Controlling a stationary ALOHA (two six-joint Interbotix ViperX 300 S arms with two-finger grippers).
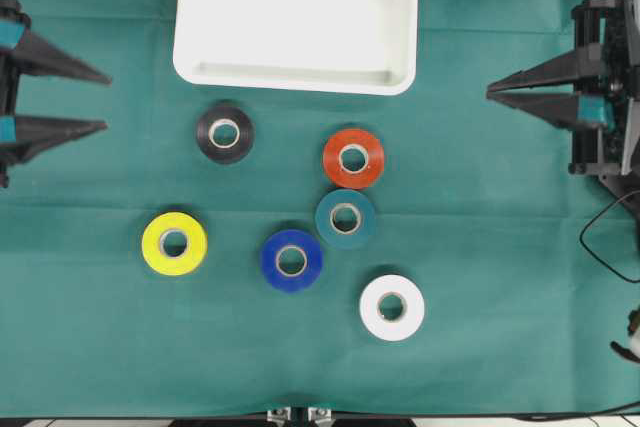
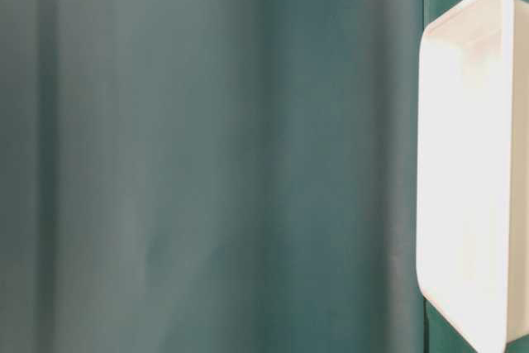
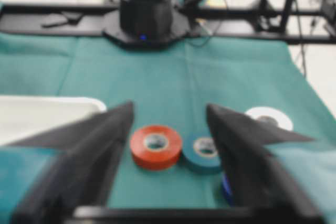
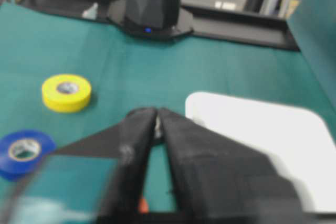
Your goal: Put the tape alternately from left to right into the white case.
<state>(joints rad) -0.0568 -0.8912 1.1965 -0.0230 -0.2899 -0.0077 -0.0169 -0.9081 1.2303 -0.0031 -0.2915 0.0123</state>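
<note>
The white case [image 1: 296, 67] stands empty at the back middle and also shows in the table-level view [image 2: 471, 163]. Six rolls of tape lie flat on the green cloth: black [image 1: 225, 133], orange-red [image 1: 353, 158], teal [image 1: 345, 218], yellow [image 1: 174, 243], blue [image 1: 291, 260] and white [image 1: 392, 307]. Orange-red and teal touch. My left gripper [image 1: 106, 102] hovers open at the left edge, holding nothing; its wrist view looks between the fingers at the orange-red roll [image 3: 156, 146] and the teal roll [image 3: 203, 153]. At the right edge my right gripper [image 1: 489, 94] is slightly open and holds nothing.
Green cloth covers the table. The right arm's black base [image 3: 146, 17] stands beyond the rolls, the left arm's base [image 4: 155, 9] likewise. A black cable [image 1: 605, 237] loops at the right edge. In the right wrist view, the yellow roll [image 4: 66, 92] and the blue roll [image 4: 23, 150] lie left of the fingers.
</note>
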